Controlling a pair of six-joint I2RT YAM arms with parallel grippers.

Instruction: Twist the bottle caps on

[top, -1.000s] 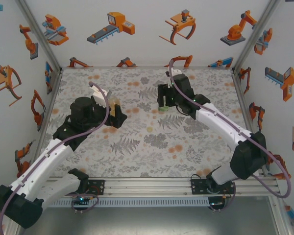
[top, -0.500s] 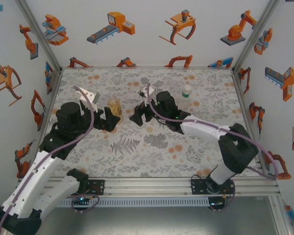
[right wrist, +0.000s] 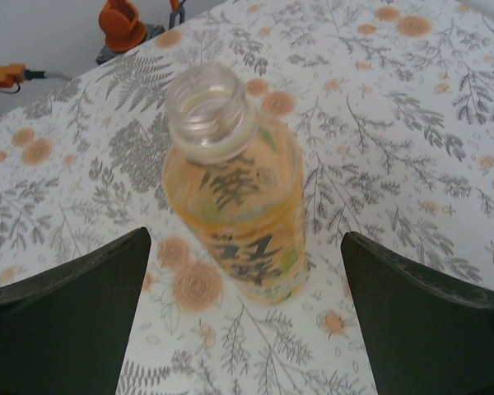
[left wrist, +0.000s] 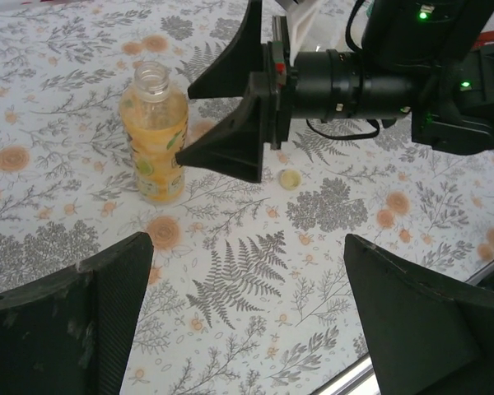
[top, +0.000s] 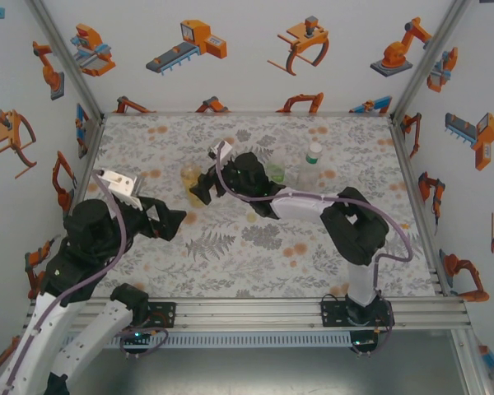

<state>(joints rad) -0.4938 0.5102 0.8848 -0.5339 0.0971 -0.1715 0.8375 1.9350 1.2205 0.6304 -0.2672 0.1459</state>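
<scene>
Held the right hand (top: 202, 184) spread wide near the middle of the overhead view, pinching nothing, with its fingertips aimed left at the amber bottle (top: 191, 176). Showed that bottle upright on the flower-patterned counter (top: 230, 263), just left of centre, with its neck open and capless.

From the right wrist, looked down on the same amber bottle (right wrist: 239, 206) in the centre of the frame. Framed it between the dark fingers (right wrist: 66, 321) at the lower corners, with a clear gap on both sides.

From the left wrist, caught the right hand (left wrist: 185, 123) coming in from the upper right, its two black fingertips just beside the amber bottle (left wrist: 152, 140) at upper left; could not tell whether they touched it. Also showed a small pale cap (left wrist: 290, 178) lying flat on the counter just right of centre, apart from the bottle.

Held the left hand (top: 173, 224) spread as well, empty, at lower left of the overhead view, near the amber bottle but apart from it.

Showed a clear bottle (top: 310, 171) with a white cap (top: 314, 151) standing right of centre.
</scene>
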